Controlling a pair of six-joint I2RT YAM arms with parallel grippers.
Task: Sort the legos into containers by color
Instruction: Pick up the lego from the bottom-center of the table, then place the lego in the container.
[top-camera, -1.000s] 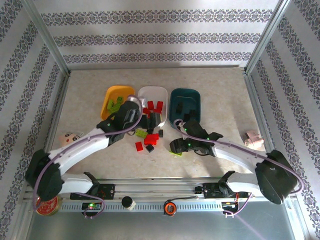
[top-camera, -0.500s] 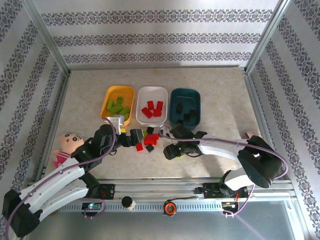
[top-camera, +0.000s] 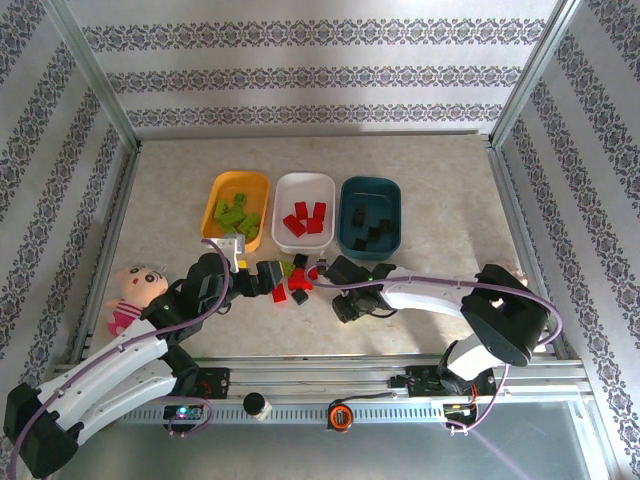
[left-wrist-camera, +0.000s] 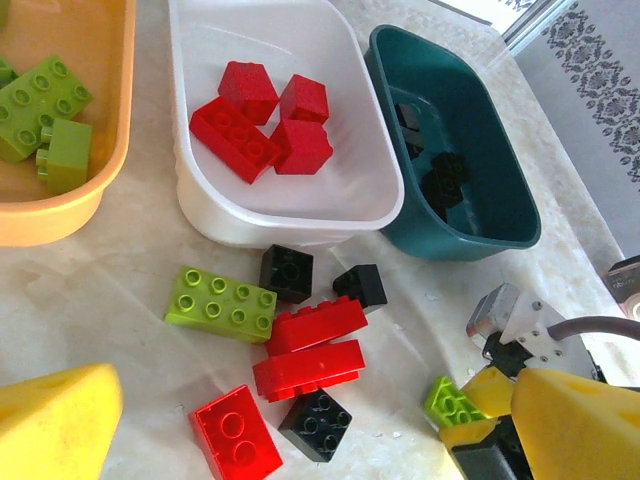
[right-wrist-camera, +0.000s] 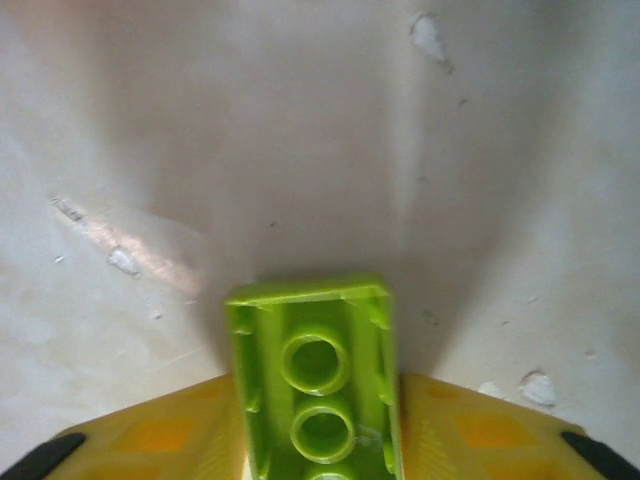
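Lime lego (right-wrist-camera: 312, 340) in right gripper (right-wrist-camera: 318, 405); wrist view reveals hollow underside.

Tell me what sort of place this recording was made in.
Probably a lab robot cell, not a home: wallpaper panels in a metal frame box in a small table, two arms are bolted to a rail, and the right hand grips a green lego near three sorting trays.
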